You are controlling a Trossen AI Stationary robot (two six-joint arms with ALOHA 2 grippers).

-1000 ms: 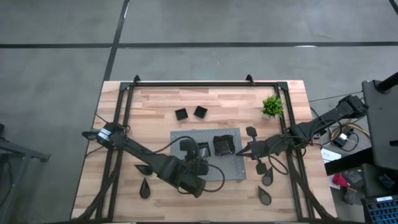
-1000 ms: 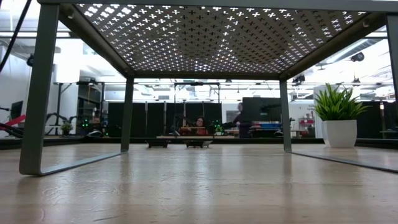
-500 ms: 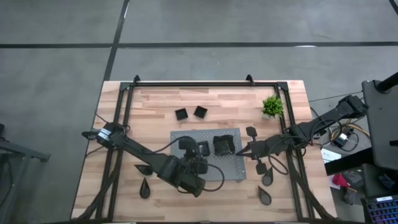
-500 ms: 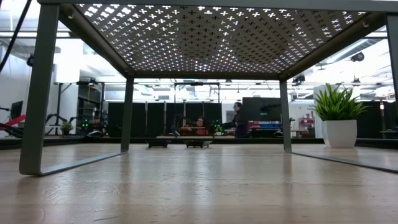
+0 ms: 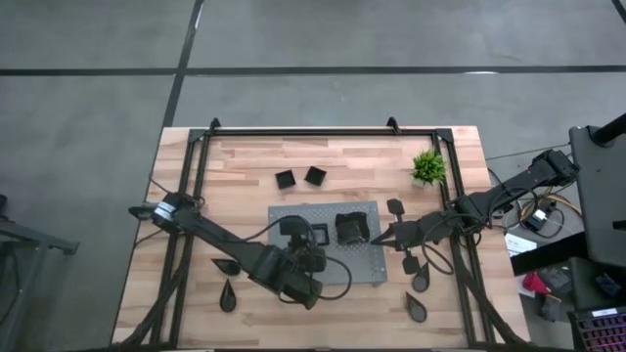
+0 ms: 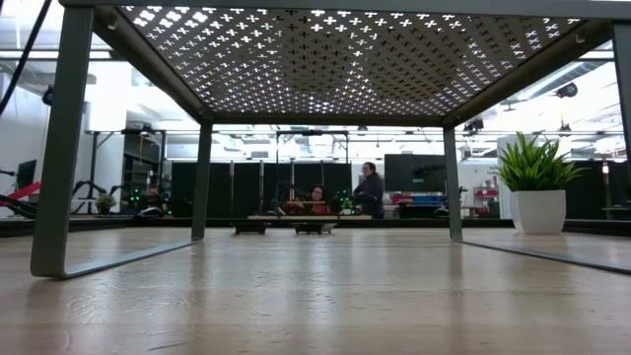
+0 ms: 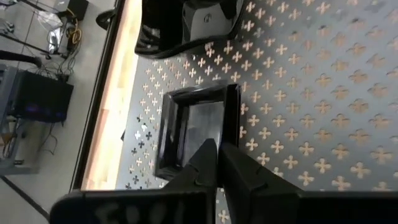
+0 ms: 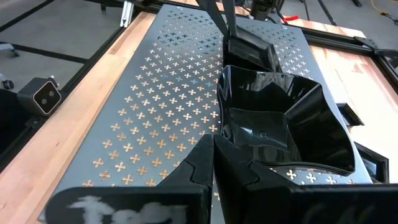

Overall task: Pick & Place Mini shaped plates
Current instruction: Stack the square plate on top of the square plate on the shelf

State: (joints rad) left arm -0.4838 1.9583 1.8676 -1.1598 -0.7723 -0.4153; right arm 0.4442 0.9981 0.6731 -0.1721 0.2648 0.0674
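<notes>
A small black square dish (image 5: 320,235) (image 7: 189,130) and a larger wavy-edged black dish (image 5: 352,227) (image 8: 280,118) sit on the grey perforated board (image 5: 293,217). My left gripper (image 5: 311,244) (image 7: 217,149) reaches in from the table's left and is shut at the square dish's wall. My right gripper (image 5: 377,235) (image 8: 214,142) comes from the right and is shut at the wavy dish's rim. Two more square dishes (image 5: 285,180) (image 5: 315,176) rest on the wood beyond the board. My left gripper pinches the square dish's side wall (image 7: 231,127) between its two fingers, which slant down at it. The dish's base lies flat on the board. My right gripper is shut just beside the wavy dish's rim (image 8: 221,127) on the side facing the arm, coming almost level from the table's right. The dish's base rests on the board.
Teardrop dishes lie on the wood left of the board (image 5: 227,265) (image 5: 228,293), and more dishes lie to its right (image 5: 395,206) (image 5: 421,281) (image 5: 416,308). A potted plant (image 5: 427,168) (image 6: 537,187) stands far right. The board stands raised on legs (image 6: 59,148). A person (image 6: 369,189) is far behind the table.
Neither arm nor any dish has visibly moved. The person far behind the table has walked a short way across the room.
</notes>
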